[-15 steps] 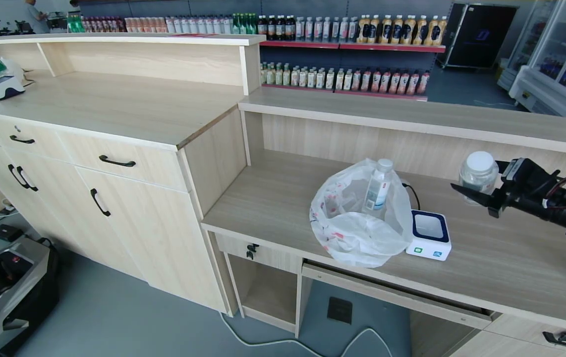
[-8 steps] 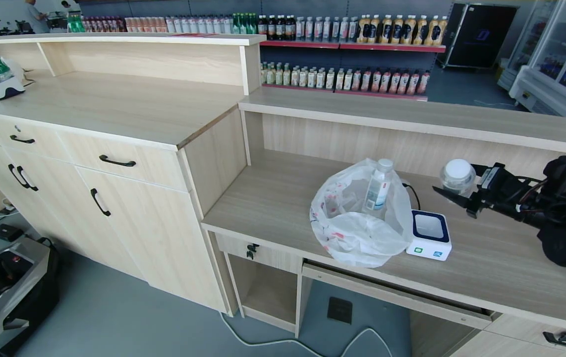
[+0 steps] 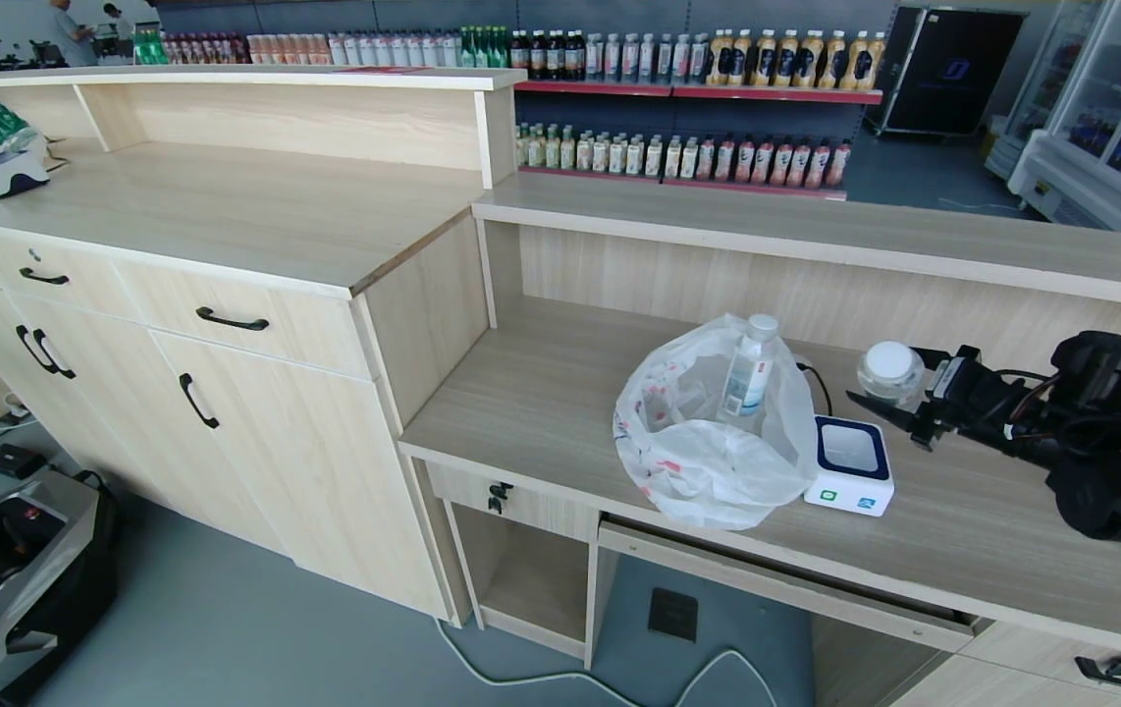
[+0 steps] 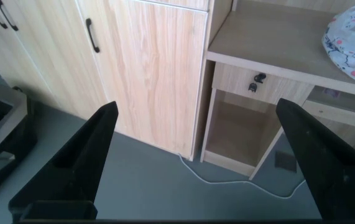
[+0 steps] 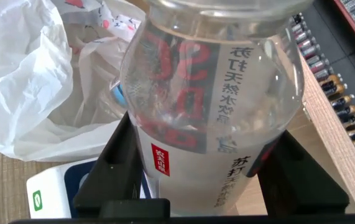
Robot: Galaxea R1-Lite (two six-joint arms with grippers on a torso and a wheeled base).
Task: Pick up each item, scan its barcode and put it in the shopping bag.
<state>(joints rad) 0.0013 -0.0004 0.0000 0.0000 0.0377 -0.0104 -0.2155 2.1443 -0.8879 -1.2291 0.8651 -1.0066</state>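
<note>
- Left gripper (image 4: pixel 197 112) has its two fingers spread wide and holds nothing; behind it are the grey floor (image 4: pixel 133 183) and a wooden cabinet door (image 4: pixel 158 68).
- Shopping bag (image 3: pixel 708 457), white plastic with a small print, sits open on the surface (image 3: pixel 531 403) near the centre of the head view.
- Slim bottle (image 3: pixel 747 373) with a white cap stands upright inside the bag, at its far side.
- Scanner (image 3: pixel 850 463), a white box with a dark blue top, stands just beside the bag, on its right.
- Right gripper (image 3: pixel 886 388), at the right of the frame, is closed on a clear bottle (image 3: pixel 889 368) with a white cap, to the upper right of the scanner.
</note>
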